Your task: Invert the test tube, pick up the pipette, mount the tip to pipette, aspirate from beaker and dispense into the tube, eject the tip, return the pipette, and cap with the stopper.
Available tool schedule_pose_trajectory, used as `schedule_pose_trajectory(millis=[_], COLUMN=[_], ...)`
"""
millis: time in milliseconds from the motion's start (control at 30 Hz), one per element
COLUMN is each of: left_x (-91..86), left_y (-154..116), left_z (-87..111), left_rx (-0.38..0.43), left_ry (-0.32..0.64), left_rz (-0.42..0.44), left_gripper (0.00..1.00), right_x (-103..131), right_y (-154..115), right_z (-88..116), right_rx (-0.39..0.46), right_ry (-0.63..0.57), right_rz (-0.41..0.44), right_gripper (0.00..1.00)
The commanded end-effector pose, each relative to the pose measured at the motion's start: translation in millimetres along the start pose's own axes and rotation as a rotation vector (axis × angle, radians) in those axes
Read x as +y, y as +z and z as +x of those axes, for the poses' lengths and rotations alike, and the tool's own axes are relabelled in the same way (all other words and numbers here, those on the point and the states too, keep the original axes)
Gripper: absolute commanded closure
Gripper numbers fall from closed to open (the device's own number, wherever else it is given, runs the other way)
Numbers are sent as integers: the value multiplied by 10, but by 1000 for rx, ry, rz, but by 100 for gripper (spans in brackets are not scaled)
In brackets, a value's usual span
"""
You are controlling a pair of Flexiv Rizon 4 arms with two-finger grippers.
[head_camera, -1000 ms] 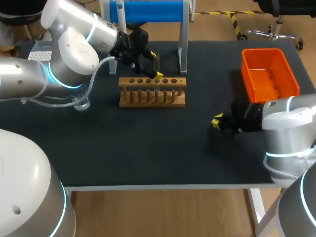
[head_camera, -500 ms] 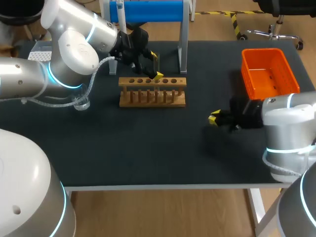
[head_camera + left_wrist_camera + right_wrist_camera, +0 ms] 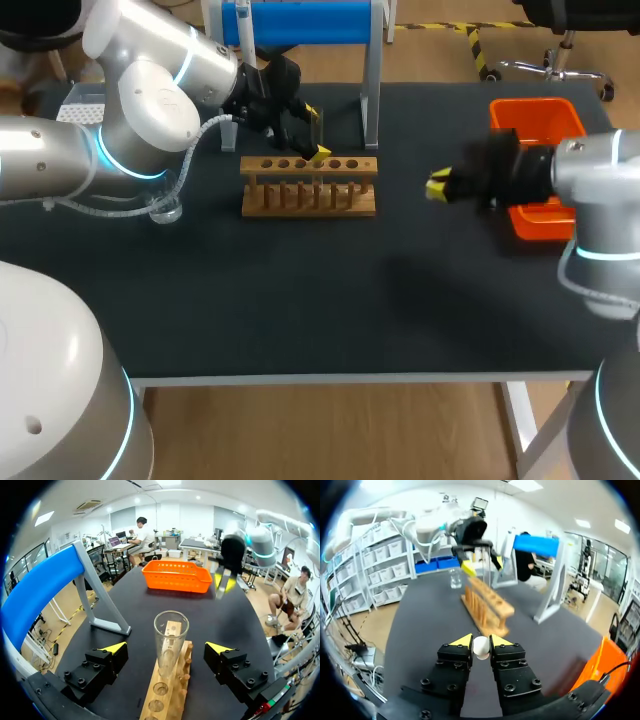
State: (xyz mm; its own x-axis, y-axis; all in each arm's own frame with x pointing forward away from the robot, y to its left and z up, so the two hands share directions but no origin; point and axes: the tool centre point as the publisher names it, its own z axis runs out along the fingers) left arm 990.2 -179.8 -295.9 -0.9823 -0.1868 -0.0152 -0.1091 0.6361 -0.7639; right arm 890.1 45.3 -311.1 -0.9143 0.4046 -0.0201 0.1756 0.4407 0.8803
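A clear test tube (image 3: 171,640) stands mouth-up in the wooden rack (image 3: 308,186), and my left gripper (image 3: 316,132) hangs open around it, one yellow fingertip (image 3: 115,647) on each side without touching. In the right wrist view a small white stopper (image 3: 481,647) sits pinched between the fingers of my right gripper (image 3: 481,641), which is shut on it. That gripper (image 3: 438,186) hovers to the right of the rack, its fingertips just left of the orange basket (image 3: 535,104). The glass beaker (image 3: 166,208) stands at the table's left.
A blue-topped pipette stand (image 3: 300,22) rises behind the rack, its metal post (image 3: 370,100) close to the rack's right end. A tip box (image 3: 80,103) sits at the far left. Dark bare table lies in front of the rack.
My right arm has carried the stopper away from the table's front right, up and toward the rack, now left of the orange basket. The left arm has stayed still.
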Motion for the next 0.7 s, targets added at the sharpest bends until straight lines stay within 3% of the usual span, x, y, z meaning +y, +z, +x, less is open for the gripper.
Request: schedule_pose_trajectory(millis=[33, 433, 700], left_x=[-8, -8, -8], left_y=[-2, -2, -2], left_z=[-9, -9, -9], left_rx=[3, 3, 3], left_ry=[-1, -1, -1], left_rz=[-4, -4, -4], left_gripper=[0, 0, 0], right_x=[260, 914, 1224], right_y=[-249, -261, -145], right_z=[-90, -233, -196], right_rx=[145, 331, 429], right_ry=[-30, -174, -253], right_rz=[11, 18, 69], right_gripper=[100, 100, 100])
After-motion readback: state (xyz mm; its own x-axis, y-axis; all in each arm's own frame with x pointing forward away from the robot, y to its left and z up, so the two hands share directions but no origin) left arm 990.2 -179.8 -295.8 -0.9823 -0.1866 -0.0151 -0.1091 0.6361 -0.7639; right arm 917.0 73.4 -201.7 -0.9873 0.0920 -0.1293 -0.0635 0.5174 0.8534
